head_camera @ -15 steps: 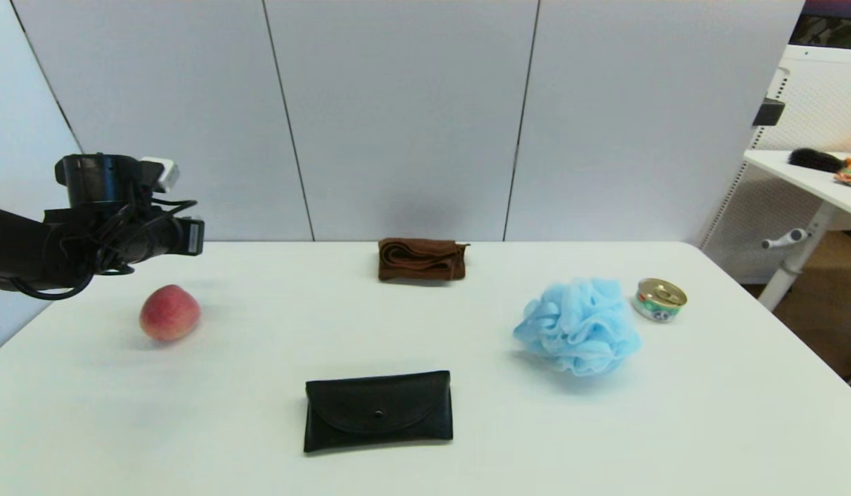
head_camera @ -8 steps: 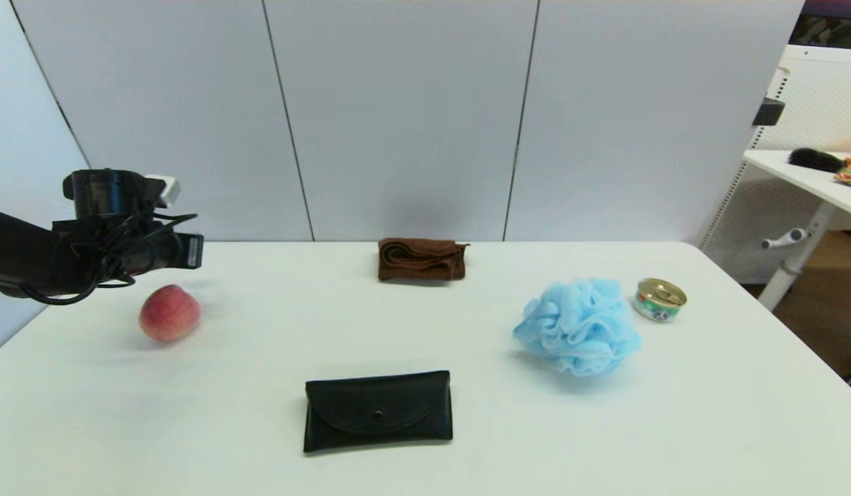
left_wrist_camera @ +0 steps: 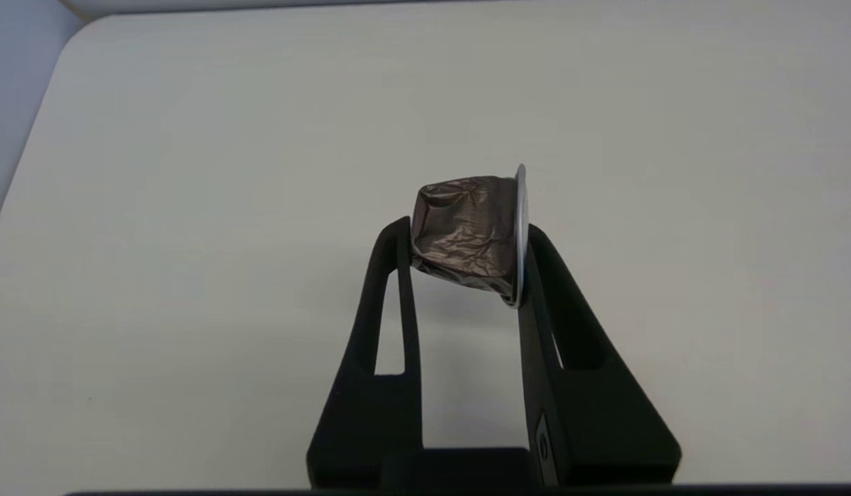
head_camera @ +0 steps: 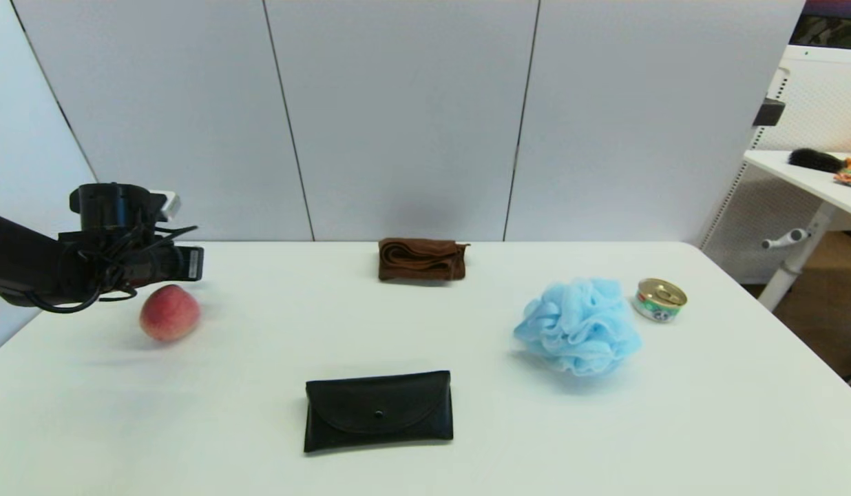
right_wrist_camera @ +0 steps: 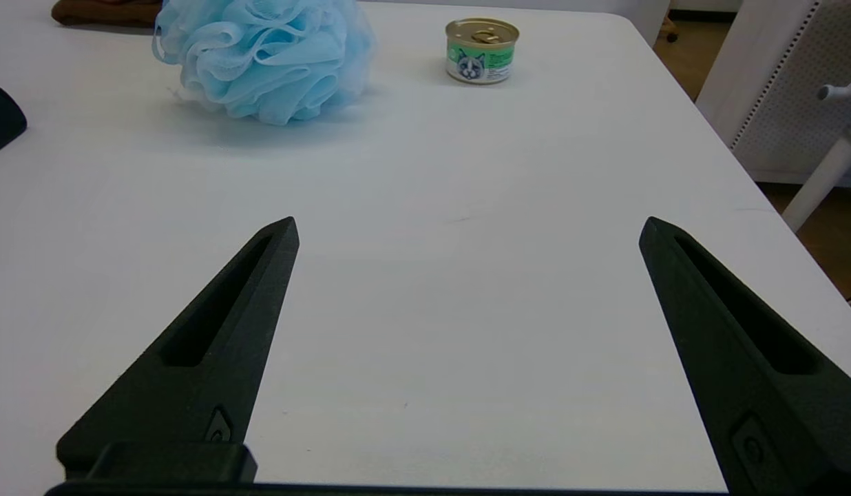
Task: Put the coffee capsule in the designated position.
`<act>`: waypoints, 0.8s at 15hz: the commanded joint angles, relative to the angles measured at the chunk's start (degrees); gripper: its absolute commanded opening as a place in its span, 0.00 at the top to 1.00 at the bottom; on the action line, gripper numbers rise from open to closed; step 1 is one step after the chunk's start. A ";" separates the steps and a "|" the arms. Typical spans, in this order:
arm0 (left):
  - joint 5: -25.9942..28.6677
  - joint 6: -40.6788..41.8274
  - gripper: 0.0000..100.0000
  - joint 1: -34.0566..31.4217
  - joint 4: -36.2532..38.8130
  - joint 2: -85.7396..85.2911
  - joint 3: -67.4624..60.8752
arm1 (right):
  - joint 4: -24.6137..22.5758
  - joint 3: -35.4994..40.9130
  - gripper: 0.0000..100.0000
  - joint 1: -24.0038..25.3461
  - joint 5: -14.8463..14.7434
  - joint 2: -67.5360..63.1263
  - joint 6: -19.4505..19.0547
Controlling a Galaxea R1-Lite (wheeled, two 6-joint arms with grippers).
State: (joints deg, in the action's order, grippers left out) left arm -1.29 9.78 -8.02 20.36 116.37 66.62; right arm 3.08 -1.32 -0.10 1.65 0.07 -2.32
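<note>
Nearest, at lower centre of the head view, a flat black leather snap pouch [head_camera: 378, 410] lies on the smooth white table [head_camera: 708, 413]; farther back sit a pink-red round peach [head_camera: 169, 313] at left, a fluffy light-blue mesh bath sponge [head_camera: 577, 326] and a small gold-lidded tin can [head_camera: 659, 299] at right, then a folded brown cloth [head_camera: 421, 259] by the grey panelled wall [head_camera: 398, 117]. At the right edge stands a second white desk [head_camera: 807, 176].

The left gripper [left_wrist_camera: 465, 238] hangs above bare tabletop at the left of the head view, its fingers narrowed onto the crinkled dark grey-brown tapered coffee capsule [left_wrist_camera: 467, 231]. The capsule lies crosswise between the tips, its silvery flat end against one finger and its narrow end against the other.

The right gripper [right_wrist_camera: 467, 231] hovers low over the table, fingers spread wide, holding nothing.
</note>
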 commanded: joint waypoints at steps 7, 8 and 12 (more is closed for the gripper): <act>-0.11 -0.11 0.00 -0.06 0.56 -0.44 -1.06 | 0.08 0.00 0.00 0.01 0.02 -0.07 -0.06; -0.11 -0.20 0.00 -0.06 0.65 -0.71 -0.97 | -0.01 0.00 0.00 0.01 0.02 -0.07 -0.06; -0.20 -0.02 0.00 -0.06 0.30 -4.93 0.26 | 0.08 0.00 0.00 0.01 0.02 -0.07 -0.06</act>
State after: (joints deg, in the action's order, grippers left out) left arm -1.48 9.69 -8.07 20.83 114.75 66.34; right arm 3.13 -1.32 -0.10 1.62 0.07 -2.32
